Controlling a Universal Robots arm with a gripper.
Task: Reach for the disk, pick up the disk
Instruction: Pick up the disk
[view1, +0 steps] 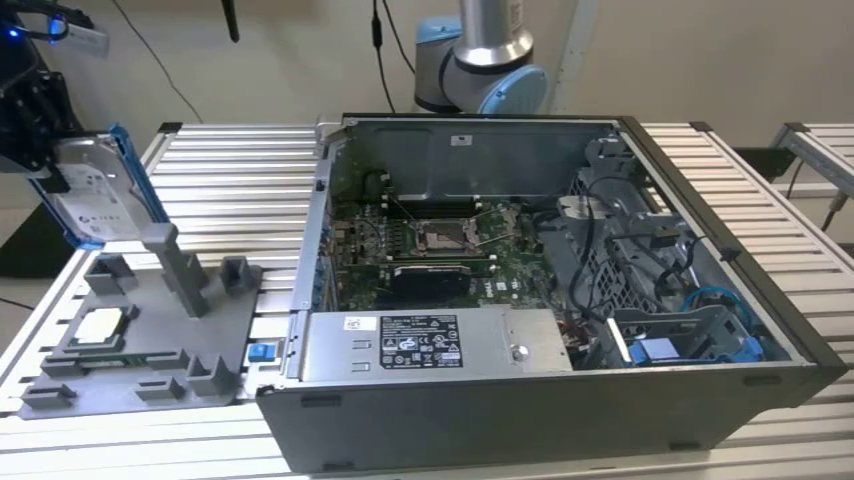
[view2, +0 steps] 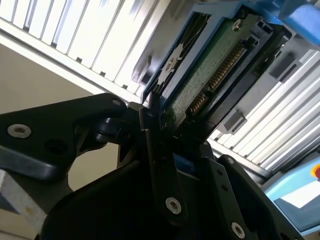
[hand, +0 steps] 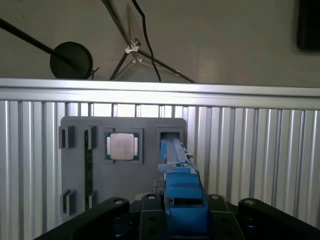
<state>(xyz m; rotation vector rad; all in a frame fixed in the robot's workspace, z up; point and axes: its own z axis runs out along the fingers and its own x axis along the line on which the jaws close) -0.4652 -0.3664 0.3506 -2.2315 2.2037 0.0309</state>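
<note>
The disk (view1: 96, 196) is a silver-grey drive with a white label and blue rails. It hangs on edge at the exterior view's left, just above the grey fixture plate (view1: 147, 340). My gripper (view1: 56, 172) is shut on its upper end. The second wrist view shows the disk's green circuit-board underside (view2: 210, 75) clamped between the black fingers (view2: 150, 135). In the first wrist view the disk's blue rail (hand: 179, 186) runs out from my gripper (hand: 180, 212) over an empty slot (hand: 170, 134) of the fixture.
A small square silver-topped chip (view1: 102, 325) sits in the fixture plate (hand: 125, 175). An open computer case (view1: 561, 260) with a labelled grey metal box (view1: 427, 342) fills the slatted table's (view1: 227, 170) middle. The arm's base (view1: 481, 60) stands behind the case.
</note>
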